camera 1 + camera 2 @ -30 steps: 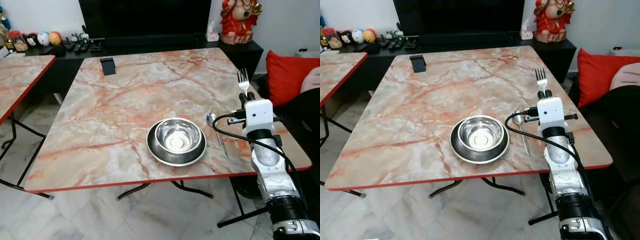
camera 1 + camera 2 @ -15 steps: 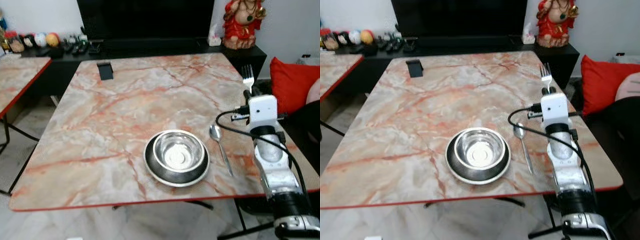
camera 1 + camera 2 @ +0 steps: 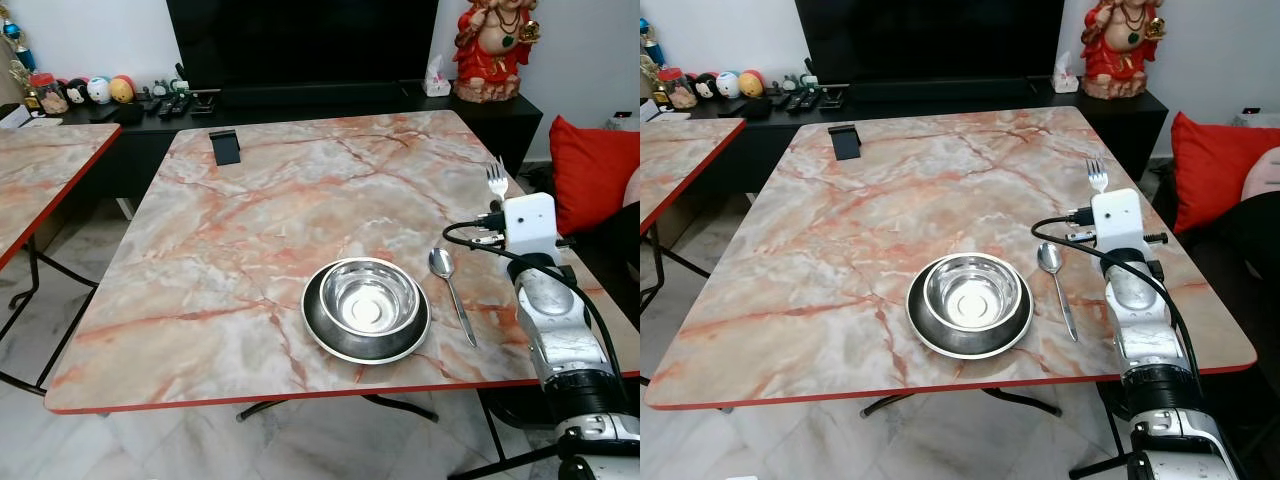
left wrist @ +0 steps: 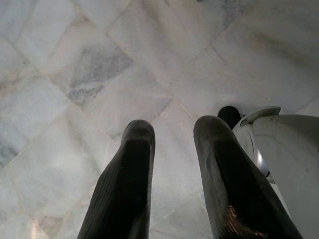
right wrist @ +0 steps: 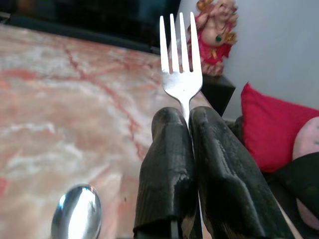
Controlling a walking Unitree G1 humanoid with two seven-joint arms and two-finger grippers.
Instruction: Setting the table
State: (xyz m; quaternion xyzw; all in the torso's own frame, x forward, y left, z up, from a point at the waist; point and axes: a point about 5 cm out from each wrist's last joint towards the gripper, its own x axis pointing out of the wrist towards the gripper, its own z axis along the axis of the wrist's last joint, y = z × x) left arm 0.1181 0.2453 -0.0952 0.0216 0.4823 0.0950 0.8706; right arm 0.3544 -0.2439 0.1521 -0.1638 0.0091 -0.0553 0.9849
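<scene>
Right tool (image 5: pixel 188 117) pinching fork (image 5: pixel 180 55), above table (image 3: pixel 250 250) beside spoon (image 3: pixel 450 295)

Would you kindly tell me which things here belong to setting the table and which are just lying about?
Belong to the job:
fork held in the right gripper
spoon
steel bowl on plate

Lying about:
black stand
red statue
red cushion
remotes

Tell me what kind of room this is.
Likely a home living room: a large dark television on a low black cabinet, a red cushion, and a marble-patterned folding table being set.
</scene>
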